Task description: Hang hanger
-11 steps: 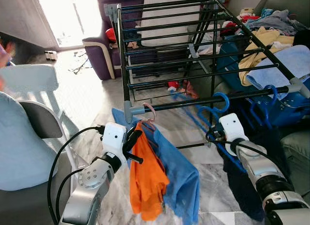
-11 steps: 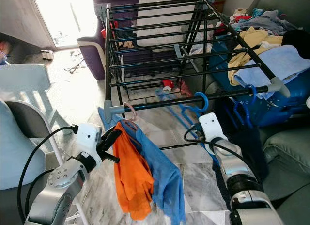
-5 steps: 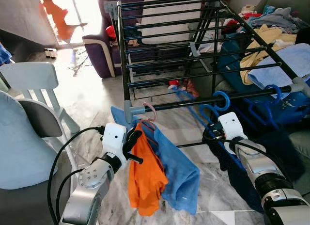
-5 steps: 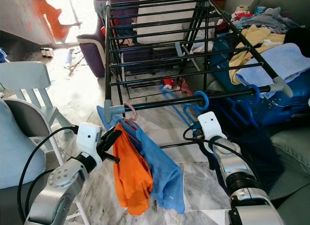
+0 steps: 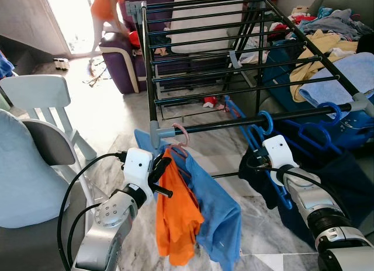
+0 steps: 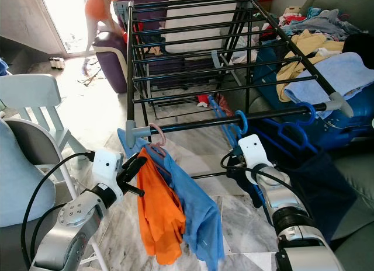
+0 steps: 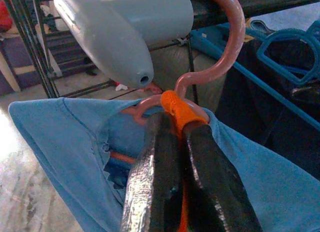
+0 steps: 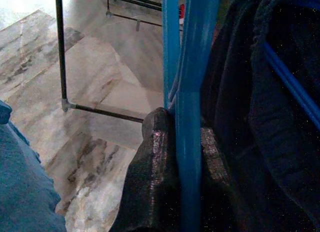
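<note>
Pink hanger (image 7: 220, 52) w/ orange shirt (image 5: 175, 218) and blue shirt (image 5: 213, 207) is hooked over the front rail of the drying rack (image 5: 234, 122), by its left corner; left gripper (image 7: 175, 142) has its fingers pinched on the orange neck just under the hook; right gripper (image 8: 175, 137) is clamped on an empty blue hanger (image 5: 263, 128), hook at mid-rail; looks nearly done, release left to go.

White chair (image 5: 35, 93), purple sofa (image 5: 120, 61), laundry pile (image 5: 327, 31)
</note>
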### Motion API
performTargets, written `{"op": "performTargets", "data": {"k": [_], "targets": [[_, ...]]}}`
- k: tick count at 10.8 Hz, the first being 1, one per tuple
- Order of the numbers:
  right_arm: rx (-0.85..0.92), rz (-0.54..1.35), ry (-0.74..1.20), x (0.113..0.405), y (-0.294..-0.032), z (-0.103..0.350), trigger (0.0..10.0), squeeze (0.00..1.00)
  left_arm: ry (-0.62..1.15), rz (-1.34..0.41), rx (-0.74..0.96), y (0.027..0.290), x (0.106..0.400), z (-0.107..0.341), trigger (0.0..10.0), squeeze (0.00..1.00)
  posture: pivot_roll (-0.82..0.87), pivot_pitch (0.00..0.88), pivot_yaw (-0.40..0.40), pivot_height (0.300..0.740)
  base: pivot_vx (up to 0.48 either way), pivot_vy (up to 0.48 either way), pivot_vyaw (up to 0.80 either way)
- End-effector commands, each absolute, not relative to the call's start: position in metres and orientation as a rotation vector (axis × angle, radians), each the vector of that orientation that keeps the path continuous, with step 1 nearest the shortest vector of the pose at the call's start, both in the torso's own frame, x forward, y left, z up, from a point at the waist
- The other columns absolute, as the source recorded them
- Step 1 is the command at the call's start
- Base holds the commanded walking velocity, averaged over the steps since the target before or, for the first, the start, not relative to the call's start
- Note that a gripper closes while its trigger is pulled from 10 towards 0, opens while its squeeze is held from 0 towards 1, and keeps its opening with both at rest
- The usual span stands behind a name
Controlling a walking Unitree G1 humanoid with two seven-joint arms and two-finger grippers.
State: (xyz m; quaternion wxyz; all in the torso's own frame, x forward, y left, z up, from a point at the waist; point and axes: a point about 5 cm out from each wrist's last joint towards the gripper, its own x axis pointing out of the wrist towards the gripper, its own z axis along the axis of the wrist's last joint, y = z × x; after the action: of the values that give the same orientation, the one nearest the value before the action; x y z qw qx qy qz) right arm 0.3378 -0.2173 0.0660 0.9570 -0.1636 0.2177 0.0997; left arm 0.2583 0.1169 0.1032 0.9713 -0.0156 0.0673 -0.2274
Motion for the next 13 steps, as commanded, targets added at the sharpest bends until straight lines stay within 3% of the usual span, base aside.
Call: {"op": "performTargets", "data": {"k": [1,4,5,6,7,8,13], "targets": [[-0.319,0.191,0.396,0.343,-0.213,0.073,0.0,0.0,0.124,-0.448,-0.015,0.118,0.26,0.106,10.0,0.0,-0.04,0.0,0.06,0.74,0.0,0.0,0.0],[-0.283,0.13,0.261,0.336,-0.209,0.082,0.1,0.0,0.097,-0.385,0.02,0.119,0.262,0.107,10.0,0.0,-0.05,0.0,0.055,0.74,0.0,0.0,0.0],[-0.27,0.097,0.224,0.327,-0.21,0.081,3.3,0.0,0.087,-0.36,0.037,0.119,0.263,0.107,10.0,0.0,-0.05,0.0,0.053,0.74,0.0,0.0,0.0],[-0.257,0.074,0.207,0.315,-0.209,0.077,8.6,0.0,0.087,-0.344,0.035,0.119,0.263,0.106,10.0,0.0,-0.05,0.0,0.052,0.74,0.0,0.0,0.0],[-0.258,0.073,0.208,0.313,-0.209,0.076,8.6,0.0,0.085,-0.34,0.039,0.12,0.263,0.106,10.0,0.0,-0.05,0.0,0.052,0.74,0.0,0.0,0.0],[-0.236,0.064,0.221,0.304,-0.207,0.073,10.0,0.0,0.082,-0.334,0.047,0.12,0.263,0.106,10.0,0.0,-0.05,0.0,0.053,0.74,0.0,0.0,0.0],[-0.199,0.065,0.229,0.301,-0.201,0.078,10.0,0.0,0.078,-0.32,0.065,0.12,0.263,0.104,10.0,0.0,-0.05,0.0,0.049,0.74,-0.113,0.0,0.0]]}}
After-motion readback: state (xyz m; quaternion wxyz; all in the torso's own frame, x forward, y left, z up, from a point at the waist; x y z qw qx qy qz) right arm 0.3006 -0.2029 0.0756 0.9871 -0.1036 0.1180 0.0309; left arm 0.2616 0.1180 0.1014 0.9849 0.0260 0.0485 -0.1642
